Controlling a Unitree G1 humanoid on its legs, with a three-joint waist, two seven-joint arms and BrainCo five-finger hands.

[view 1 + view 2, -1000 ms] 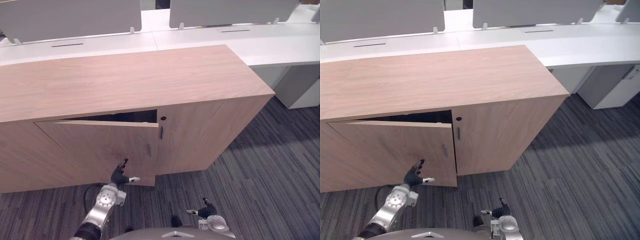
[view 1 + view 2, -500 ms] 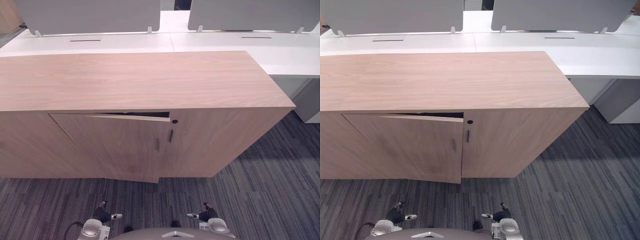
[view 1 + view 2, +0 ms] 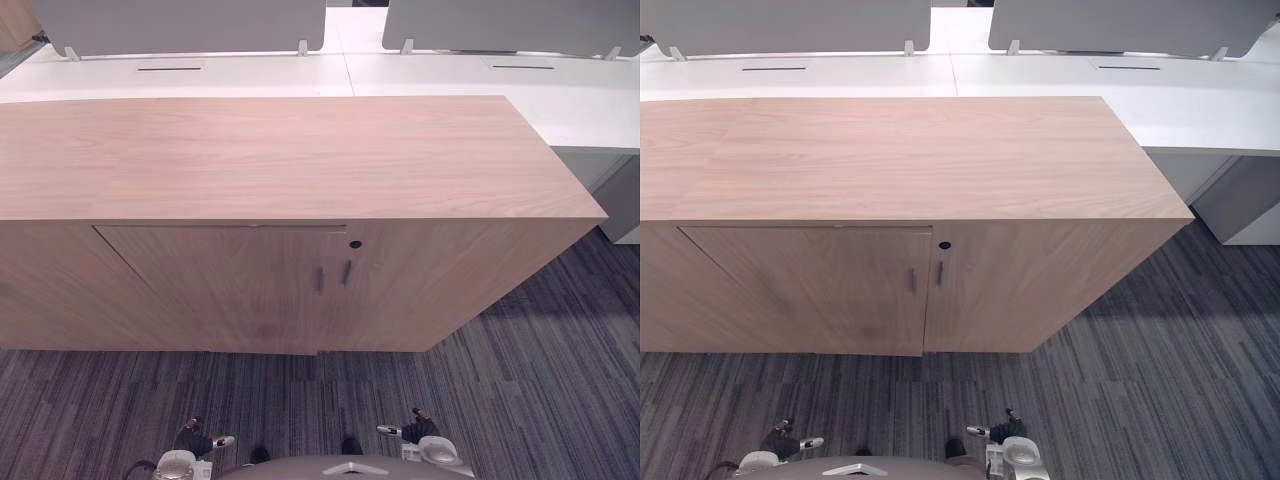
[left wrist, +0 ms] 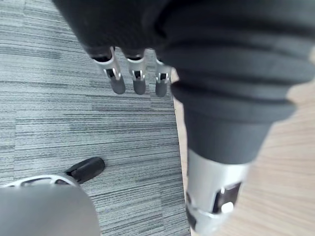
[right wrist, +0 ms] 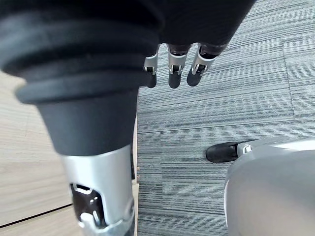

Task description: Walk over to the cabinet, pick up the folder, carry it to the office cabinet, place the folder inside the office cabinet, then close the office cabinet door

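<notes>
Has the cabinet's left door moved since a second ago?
Yes. The left door has swung shut: its free edge stood out from the cabinet top with a dark gap, and now lies flush beside the right door.

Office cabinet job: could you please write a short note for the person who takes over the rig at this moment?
Hands: the left hand is open and empty, the right hand too; both hang low over the carpet.
Things: the office cabinet has its door flush with the front, shut. The folder is in neither hand; probably inside, but that cannot be checked.
Done: the door looks closed.
Left: likely nothing.
</notes>
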